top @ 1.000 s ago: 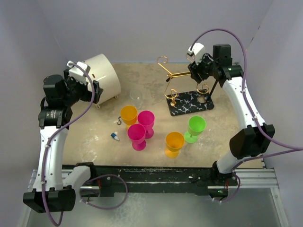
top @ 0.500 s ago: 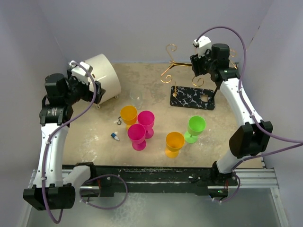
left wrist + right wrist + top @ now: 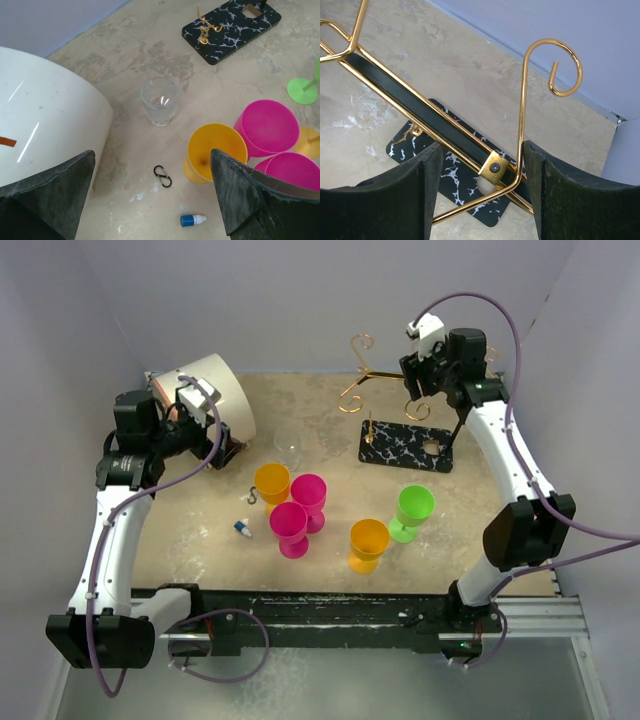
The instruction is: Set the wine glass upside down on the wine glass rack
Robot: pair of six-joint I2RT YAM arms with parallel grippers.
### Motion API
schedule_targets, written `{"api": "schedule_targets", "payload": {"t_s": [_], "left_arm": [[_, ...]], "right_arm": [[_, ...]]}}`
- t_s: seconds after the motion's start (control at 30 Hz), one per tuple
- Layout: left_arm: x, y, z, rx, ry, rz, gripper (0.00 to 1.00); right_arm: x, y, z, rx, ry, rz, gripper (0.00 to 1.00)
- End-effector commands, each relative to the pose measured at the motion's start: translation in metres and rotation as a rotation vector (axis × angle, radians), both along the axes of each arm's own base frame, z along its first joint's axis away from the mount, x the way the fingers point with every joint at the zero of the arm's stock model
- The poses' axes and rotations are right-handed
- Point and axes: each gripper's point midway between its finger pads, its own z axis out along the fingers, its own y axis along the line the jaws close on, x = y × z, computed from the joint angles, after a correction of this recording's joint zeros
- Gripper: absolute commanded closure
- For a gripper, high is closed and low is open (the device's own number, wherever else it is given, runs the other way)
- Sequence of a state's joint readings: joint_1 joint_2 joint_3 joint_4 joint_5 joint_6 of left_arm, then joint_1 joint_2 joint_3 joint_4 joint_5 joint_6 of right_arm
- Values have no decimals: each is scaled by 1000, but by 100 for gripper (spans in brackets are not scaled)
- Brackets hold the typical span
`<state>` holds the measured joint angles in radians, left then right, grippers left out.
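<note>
the table point(image 3: 200, 530) was a beige, stone-look slab, mottled and scuffed with pale marks, boxed in by plain lilac-grey walls on three sides. a black rail ran along its near edge, under the arm bases. a white cylinder point(image 3: 215, 400) lay on its side at the far left.

the wine glass rack point(image 3: 493, 167) was in two parts. its base point(image 3: 400, 450), a flat black rectangle veined with white, lay on the table at the far right, with a hole near one end and a small gold fitting at the other. the frame, thin gold wire along a black bar with ends curled into spirals, hung tilted above and behind the base.

the right gripper point(image 3: 484, 145) had a finger on either side of that frame; whether they pinched it i could not tell. the left gripper point(image 3: 152, 152) was spread wide with nothing in it, near the cylinder.

mid-table, all upright, stood an orange wine glass point(image 3: 272, 480), two pink ones, a second orange and a green wine glass point(image 3: 414, 505), well apart from the rack.
</note>
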<state>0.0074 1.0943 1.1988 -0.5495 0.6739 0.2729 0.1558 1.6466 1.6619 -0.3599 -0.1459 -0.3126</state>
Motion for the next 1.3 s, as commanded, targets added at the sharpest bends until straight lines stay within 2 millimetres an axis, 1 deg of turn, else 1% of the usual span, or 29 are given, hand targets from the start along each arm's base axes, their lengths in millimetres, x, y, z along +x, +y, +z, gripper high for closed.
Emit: {"api": "schedule_targets", "payload": {"t_s": [0.0, 0.27, 0.37, 0.43, 0.53, 0.6, 0.7, 0.87, 1.07, 1.2, 1.27], "left_arm": [[-5, -13, 18, -10, -65, -91, 1], [-8, -14, 15, -2, -63, -105, 1], [-10, -14, 14, -1, -60, -113, 1], [-11, -14, 13, 1, -60, -117, 1], [-14, -15, 13, 2, -58, -123, 1], [-15, -15, 14, 2, -60, -125, 1], [-15, -15, 14, 3, -59, -123, 1], [-12, -13, 12, 6, -50, -109, 1], [-9, -13, 10, 8, -42, -105, 1], [-7, -13, 7, 14, -35, -104, 1], [-5, -14, 6, 16, -33, -106, 1]], "right_arm": [[-7, 12, 4, -48, 25, 121, 38], [-20, 23, -12, -109, 103, 274, 50], [-26, 32, -19, -111, 134, 361, 55], [-30, 38, -25, -110, 164, 415, 57], [-30, 45, -29, -103, 183, 472, 58], [-27, 48, -29, -93, 185, 484, 58], [-15, 52, -21, -69, 154, 467, 59], [-3, 62, -11, 21, 113, 360, 62], [-3, 77, 0, 93, 67, 264, 63], [-4, 80, -3, 109, 68, 224, 63], [-5, 79, -4, 103, 69, 216, 61]]}}
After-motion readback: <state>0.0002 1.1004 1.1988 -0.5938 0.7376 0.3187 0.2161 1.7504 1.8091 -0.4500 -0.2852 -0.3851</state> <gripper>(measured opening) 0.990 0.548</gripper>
